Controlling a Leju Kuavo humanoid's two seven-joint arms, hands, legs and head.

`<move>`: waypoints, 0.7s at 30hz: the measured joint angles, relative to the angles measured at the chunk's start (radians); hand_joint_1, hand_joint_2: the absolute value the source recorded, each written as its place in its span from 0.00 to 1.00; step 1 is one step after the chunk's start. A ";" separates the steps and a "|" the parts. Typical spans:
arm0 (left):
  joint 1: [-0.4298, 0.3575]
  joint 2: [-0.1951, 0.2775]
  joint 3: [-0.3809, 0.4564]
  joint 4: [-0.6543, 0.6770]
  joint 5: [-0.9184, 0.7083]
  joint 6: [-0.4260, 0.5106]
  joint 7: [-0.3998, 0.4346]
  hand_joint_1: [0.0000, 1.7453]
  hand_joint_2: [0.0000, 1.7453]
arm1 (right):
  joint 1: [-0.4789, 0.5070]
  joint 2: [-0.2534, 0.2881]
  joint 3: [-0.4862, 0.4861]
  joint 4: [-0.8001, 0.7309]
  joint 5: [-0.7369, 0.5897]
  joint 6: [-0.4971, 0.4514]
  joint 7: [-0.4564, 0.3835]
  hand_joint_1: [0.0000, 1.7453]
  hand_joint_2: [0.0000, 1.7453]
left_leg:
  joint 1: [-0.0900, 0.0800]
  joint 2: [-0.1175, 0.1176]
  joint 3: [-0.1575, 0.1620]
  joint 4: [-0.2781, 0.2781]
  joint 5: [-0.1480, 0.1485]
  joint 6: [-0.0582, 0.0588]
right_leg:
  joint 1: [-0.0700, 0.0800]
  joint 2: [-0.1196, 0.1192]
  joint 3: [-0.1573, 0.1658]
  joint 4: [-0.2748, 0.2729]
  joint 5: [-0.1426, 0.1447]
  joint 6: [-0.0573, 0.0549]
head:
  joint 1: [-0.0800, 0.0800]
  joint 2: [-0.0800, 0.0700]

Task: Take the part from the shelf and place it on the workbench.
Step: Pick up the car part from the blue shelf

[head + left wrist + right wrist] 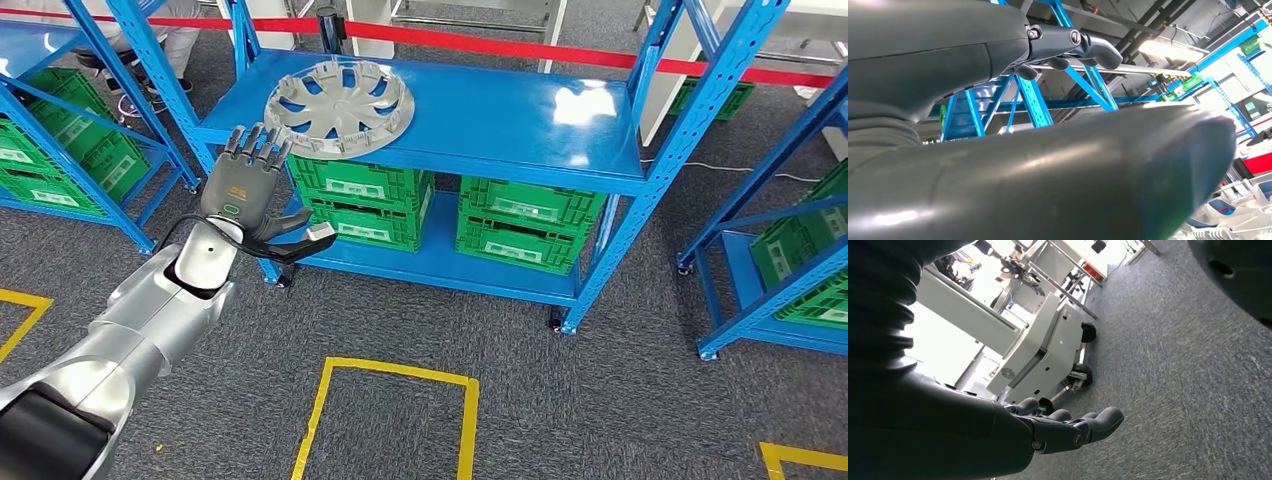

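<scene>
Head view showed the grey wheel cover [340, 104] lying flat on the blue shelf [520, 115], upper centre-left of the frame. The left hand [248, 185] was raised just below-left of it, fingers spread, holding nothing. The right hand [1058, 432] hung over carpet, fingers loosely extended, empty.

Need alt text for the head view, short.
The robot's left hand, fingers spread and holding nothing, reaches toward a grey hubcap lying at the front left of a blue shelf. Green crates sit on the level below, above grey carpet marked with yellow tape.
</scene>
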 joint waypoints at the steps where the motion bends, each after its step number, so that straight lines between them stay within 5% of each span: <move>1: 0.000 -0.001 0.000 0.000 0.000 -0.003 0.002 0.00 0.00 | 0.000 0.000 0.000 0.000 0.000 0.000 0.000 0.00 1.00 | 0.000 0.000 0.000 0.000 0.000 0.000 | 0.000 0.000 0.001 0.000 0.001 0.001 | 0.000 0.000; 14: 0.001 -0.002 0.001 0.001 0.000 -0.026 0.019 0.00 0.00 | 0.000 -0.002 0.000 0.000 0.000 0.000 0.000 0.00 1.00 | 0.000 0.000 0.002 0.000 0.003 0.003 | -0.003 0.000 0.003 -0.001 0.003 0.004 | 0.000 0.000; 19: 0.005 0.006 0.010 0.004 0.007 -0.048 0.037 0.00 0.00 | 0.000 -0.004 0.000 0.000 0.001 0.000 0.000 0.00 1.00 | 0.000 0.001 0.019 -0.023 -0.002 0.022 | -0.004 -0.001 0.015 -0.019 0.002 0.021 | 0.000 0.000; 21: 0.007 0.008 0.014 0.003 0.007 -0.049 0.038 0.00 0.00 | -0.001 -0.007 0.000 -0.001 0.001 0.000 0.002 0.00 1.00 | 0.009 0.006 0.045 -0.053 0.006 0.026 | -0.002 -0.005 -0.004 0.024 -0.016 0.026 | 0.000 0.000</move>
